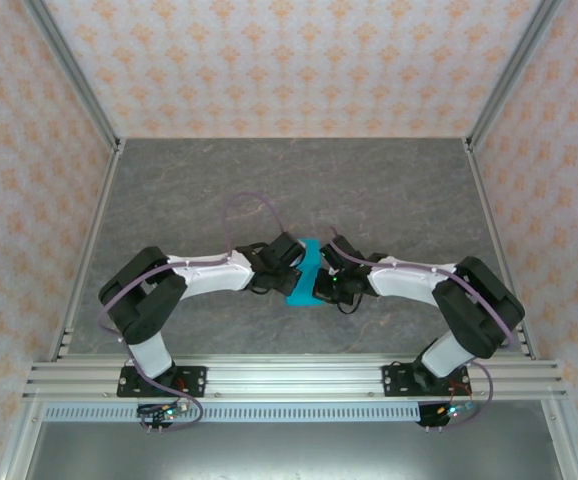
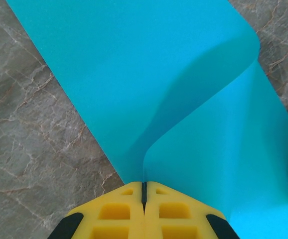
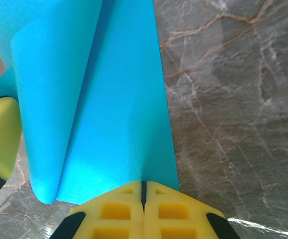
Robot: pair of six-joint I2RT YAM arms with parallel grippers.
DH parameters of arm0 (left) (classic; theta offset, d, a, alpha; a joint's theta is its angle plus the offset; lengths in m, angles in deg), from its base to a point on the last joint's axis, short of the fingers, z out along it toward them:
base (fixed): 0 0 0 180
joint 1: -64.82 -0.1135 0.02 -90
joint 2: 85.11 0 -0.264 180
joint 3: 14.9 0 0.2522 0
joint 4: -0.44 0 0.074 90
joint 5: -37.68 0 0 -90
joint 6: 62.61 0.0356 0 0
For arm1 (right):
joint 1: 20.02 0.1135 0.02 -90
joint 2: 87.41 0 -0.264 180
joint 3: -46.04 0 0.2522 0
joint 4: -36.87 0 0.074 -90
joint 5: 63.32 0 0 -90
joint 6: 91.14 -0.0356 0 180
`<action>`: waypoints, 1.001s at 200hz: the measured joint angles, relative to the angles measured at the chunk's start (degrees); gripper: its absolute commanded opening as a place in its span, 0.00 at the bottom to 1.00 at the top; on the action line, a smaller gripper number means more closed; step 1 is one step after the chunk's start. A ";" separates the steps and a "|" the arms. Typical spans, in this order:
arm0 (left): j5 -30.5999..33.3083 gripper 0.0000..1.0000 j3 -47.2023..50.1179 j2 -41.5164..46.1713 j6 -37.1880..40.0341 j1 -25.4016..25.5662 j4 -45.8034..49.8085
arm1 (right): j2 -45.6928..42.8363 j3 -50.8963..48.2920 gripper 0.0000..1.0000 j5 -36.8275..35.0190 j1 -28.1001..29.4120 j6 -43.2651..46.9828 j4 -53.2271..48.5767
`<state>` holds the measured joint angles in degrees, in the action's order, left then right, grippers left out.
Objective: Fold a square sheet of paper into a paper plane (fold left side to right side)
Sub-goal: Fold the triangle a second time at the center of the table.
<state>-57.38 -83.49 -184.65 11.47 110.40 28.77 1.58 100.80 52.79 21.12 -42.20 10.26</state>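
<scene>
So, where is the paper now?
In the top view the square sheet of paper curls up in the middle of the table, between the left gripper and the right gripper, both shut on it.

We note the sheet of paper (image 2: 134, 74) as thin, smooth, matt cyan stock. The surface (image 2: 29, 149) looks like grey veined stone with a faint sheen. The left fingers (image 2: 115, 213) and right fingers (image 3: 170, 213) appear yellow moulded foam or rubber, matt. The front rail (image 1: 289, 378) is brushed metal.
</scene>
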 measured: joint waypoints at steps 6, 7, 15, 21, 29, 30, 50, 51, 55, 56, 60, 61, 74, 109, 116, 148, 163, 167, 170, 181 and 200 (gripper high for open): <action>0.00 0.00 0.00 -0.11 0.02 0.00 0.02 | 0.00 0.00 0.00 0.00 0.00 0.00 0.00; 0.00 0.00 0.00 -0.11 0.00 0.00 0.02 | 0.00 0.02 0.00 0.00 0.00 0.00 0.00; 0.00 0.00 0.00 -0.17 0.00 0.00 0.00 | 0.00 0.02 0.00 -0.02 0.00 0.00 0.00; 0.00 0.00 0.00 -0.17 0.02 0.00 0.02 | 0.00 0.02 0.00 0.00 0.00 0.00 0.00; 0.02 0.00 0.00 -0.17 0.00 0.00 0.00 | 0.02 0.02 0.00 0.00 0.00 0.00 0.00; 0.02 0.00 0.00 -0.17 0.02 0.00 0.00 | 0.02 0.02 0.00 0.00 0.00 0.00 0.00; 0.02 0.00 0.00 -0.22 0.02 0.00 0.00 | 0.00 0.00 0.00 0.00 0.00 0.00 0.00; 0.02 0.00 0.00 -0.22 0.02 0.00 0.00 | 0.02 0.00 0.00 0.00 0.00 0.00 0.00; 0.02 0.00 0.00 -0.22 0.00 0.00 0.00 | 0.02 0.02 0.00 0.00 0.00 0.00 0.00; 0.02 0.00 0.00 -0.22 0.00 0.00 0.00 | 0.02 0.02 0.00 0.00 0.00 0.00 0.00; 0.02 0.00 0.00 -0.22 0.00 0.00 0.00 | 0.02 0.02 0.00 0.00 0.00 0.00 -0.02; 0.02 0.00 0.00 -0.22 0.00 0.00 0.00 | 0.02 0.02 0.00 0.00 0.00 0.00 0.00; 0.02 0.00 0.00 -0.24 0.00 0.00 0.00 | 0.02 0.00 0.00 0.00 0.00 0.00 0.00; 0.04 0.00 0.00 -0.26 0.02 0.00 0.00 | 0.02 0.00 0.00 0.00 0.00 0.00 -0.02; 0.04 0.00 0.00 -0.26 0.02 0.00 0.00 | 0.04 0.02 0.00 0.00 0.00 0.00 -0.02; 0.07 0.00 0.00 -0.26 0.02 0.00 0.00 | 0.04 0.02 0.00 -0.02 0.00 0.00 -0.02; 0.04 0.00 0.00 -0.26 0.02 0.00 0.00 | 0.04 0.02 0.00 0.00 0.00 0.02 -0.02; 0.07 0.00 0.00 -0.26 0.04 0.00 0.00 | 0.04 0.02 0.00 0.00 0.00 0.02 -0.02; 0.07 0.00 0.00 -0.26 0.02 0.00 0.00 | 0.04 0.02 0.00 0.00 0.00 0.02 -0.02; 0.07 0.00 0.00 -0.26 0.15 0.00 0.00 | 0.04 0.02 0.00 0.00 0.00 0.00 -0.02; 0.07 0.00 0.00 -0.24 0.63 0.00 0.00 | 0.07 0.02 0.00 0.00 0.00 0.00 -0.02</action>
<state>-57.32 -83.49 -184.89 12.10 110.40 28.77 1.65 100.82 52.79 21.12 -42.20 10.24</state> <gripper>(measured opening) 0.047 0.048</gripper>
